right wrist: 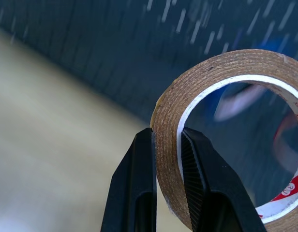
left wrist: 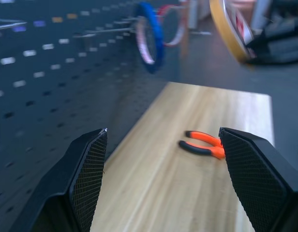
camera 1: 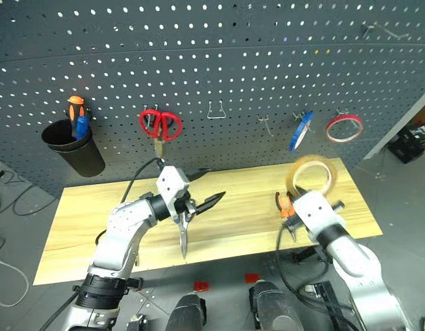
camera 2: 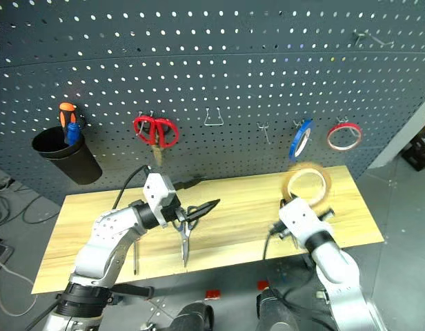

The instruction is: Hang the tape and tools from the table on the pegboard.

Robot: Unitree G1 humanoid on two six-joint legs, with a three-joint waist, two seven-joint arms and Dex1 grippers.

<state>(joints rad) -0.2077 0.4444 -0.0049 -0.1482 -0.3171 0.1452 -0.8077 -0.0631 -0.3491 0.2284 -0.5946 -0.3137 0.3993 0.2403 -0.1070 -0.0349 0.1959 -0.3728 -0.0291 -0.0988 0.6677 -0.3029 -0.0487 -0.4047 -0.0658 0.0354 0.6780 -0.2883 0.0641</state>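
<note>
Right gripper (right wrist: 166, 137) clamped on the rim of the tan tape roll (camera 1: 312, 176), held upright in the air above the table (camera 1: 95, 214), in front of the pegboard (camera 1: 212, 62) just below the hung blue tape (camera 1: 301, 131) and red tape (camera 1: 344, 128). Left gripper (left wrist: 161, 145) jaws wide, nothing between them. Dark-handled scissors (camera 1: 183, 231) and pliers (left wrist: 203, 144) lie on the table
</note>
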